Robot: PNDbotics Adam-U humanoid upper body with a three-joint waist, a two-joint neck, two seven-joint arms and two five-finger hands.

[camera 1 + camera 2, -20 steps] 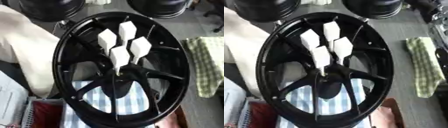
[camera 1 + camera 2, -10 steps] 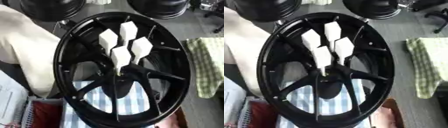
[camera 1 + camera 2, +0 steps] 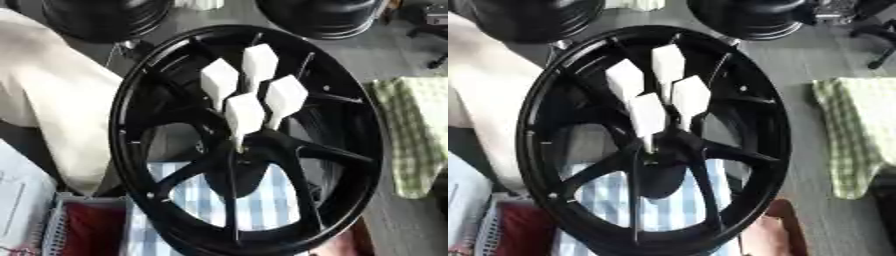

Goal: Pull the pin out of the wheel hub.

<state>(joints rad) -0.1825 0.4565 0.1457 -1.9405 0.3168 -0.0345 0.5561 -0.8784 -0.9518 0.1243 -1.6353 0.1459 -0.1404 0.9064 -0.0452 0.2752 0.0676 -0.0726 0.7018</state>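
Note:
A large black spoked wheel (image 3: 131,100) stands tilted in the middle of both views. Several white pins (image 3: 245,112) with flat wedge-shaped heads stick up out of its hub (image 3: 241,150), bunched close together. The nearest pin's thin stem reaches down into the hub centre. One of my hands shows at the top right, and nothing touches the pins.
A cream cloth (image 3: 52,100) lies to the left and a green checked cloth (image 3: 416,135) to the right. A blue-and-white checked cloth (image 3: 262,205) shows through the spokes. Two dark wheels (image 3: 105,17) (image 3: 324,17) sit beyond, and a basket with something red (image 3: 87,230) is at lower left.

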